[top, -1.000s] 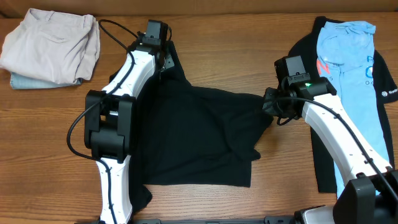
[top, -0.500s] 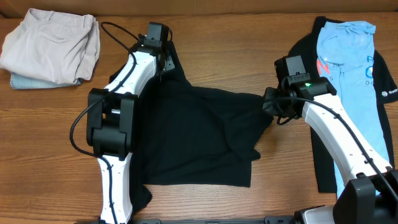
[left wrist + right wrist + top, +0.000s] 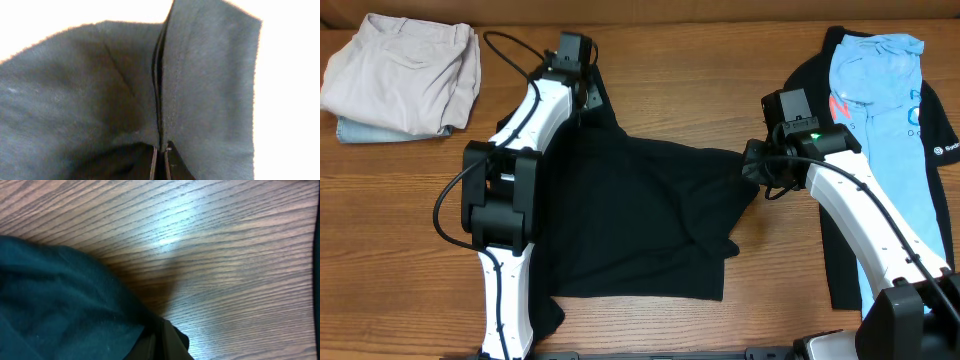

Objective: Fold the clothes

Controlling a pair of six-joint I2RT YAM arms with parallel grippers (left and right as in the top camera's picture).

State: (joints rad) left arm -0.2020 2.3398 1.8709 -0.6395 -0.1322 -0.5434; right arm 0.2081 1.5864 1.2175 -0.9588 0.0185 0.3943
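Note:
A plain black T-shirt [image 3: 640, 220] lies spread over the middle of the table, partly doubled over. My left gripper [image 3: 582, 98] is at the shirt's far left corner, shut on a pinched fold of black cloth [image 3: 165, 100] that fills the left wrist view. At the shirt's right edge my right gripper [image 3: 752, 170] is shut on the black fabric [image 3: 65, 305], well above the wood. More clothes lie at the far right: a light blue printed tee [image 3: 885, 110] on top of a black shirt with a white sleeve logo [image 3: 945, 140].
A beige folded garment [image 3: 405, 70] rests on a pale blue folded one [image 3: 360, 130] at the back left. Bare wooden table [image 3: 700, 70] shows behind and in front of the shirt. Both white arms reach in from the near edge.
My left gripper has closed on the shirt's far left corner. The right arm and the cloth have not visibly moved.

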